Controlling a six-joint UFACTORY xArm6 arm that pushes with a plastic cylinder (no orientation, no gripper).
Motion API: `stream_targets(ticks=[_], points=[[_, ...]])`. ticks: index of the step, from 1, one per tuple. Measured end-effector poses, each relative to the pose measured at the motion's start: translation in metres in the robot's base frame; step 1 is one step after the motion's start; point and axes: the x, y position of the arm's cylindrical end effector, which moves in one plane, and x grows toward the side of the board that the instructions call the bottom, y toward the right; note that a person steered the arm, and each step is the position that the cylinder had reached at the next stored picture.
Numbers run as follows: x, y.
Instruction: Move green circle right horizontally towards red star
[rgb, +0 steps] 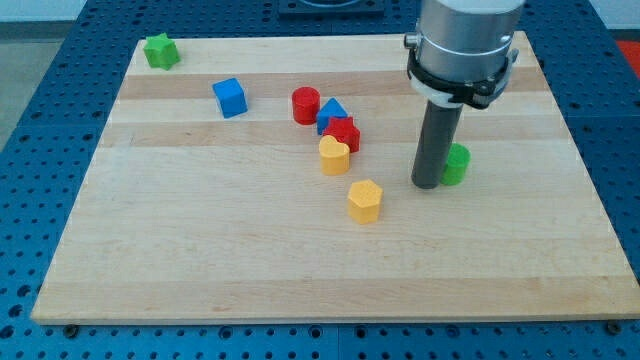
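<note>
The green circle (458, 164) stands on the wooden board right of centre, its left part hidden behind my rod. My tip (427, 185) rests on the board right against the circle's left side. The red star (344, 133) lies left of the tip, near the board's middle. It is packed between a blue triangle (333, 111) above it and a yellow block (334, 156) below it.
A red cylinder (306, 105) sits just left of the blue triangle. A yellow hexagon (365, 200) lies lower left of the tip. A blue cube (230, 97) is further left and a green star (160, 50) at the top left corner. The board (520, 270) ends well away on the right.
</note>
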Motion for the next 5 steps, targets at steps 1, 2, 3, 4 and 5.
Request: stream_targets(ticks=[1,2,3,4,5], points=[[0.007,0.032],[0.007,0.062],[-0.041,0.074],[-0.056,0.067],[-0.019,0.067]])
